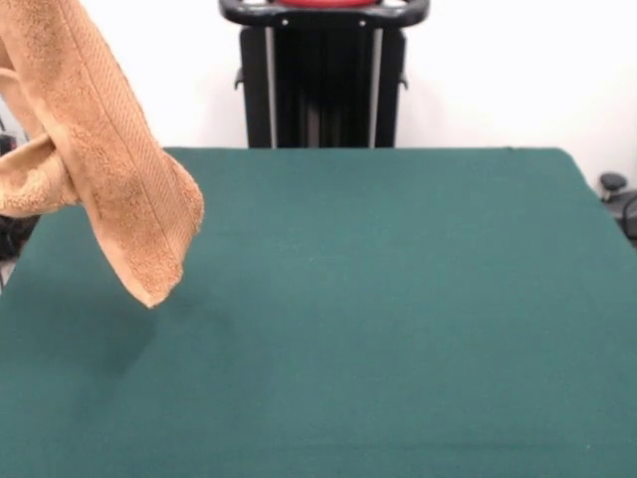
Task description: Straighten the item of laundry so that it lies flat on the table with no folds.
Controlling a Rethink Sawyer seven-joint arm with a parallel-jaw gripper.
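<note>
My tool is not showing anywhere, so I cannot tell its state. The orange-tan towel (109, 169) is hanging in the air at the left, bunched and folded on itself, its lowest corner dangling above the green surface (398, 319), casting a faint shadow there.

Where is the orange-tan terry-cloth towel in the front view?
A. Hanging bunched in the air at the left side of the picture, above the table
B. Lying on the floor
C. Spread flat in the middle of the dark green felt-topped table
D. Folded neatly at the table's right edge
A: the orange-tan terry-cloth towel hangs twisted at the upper left, its lowest corner clear of the dark green table, which carries its faint shadow.
</note>
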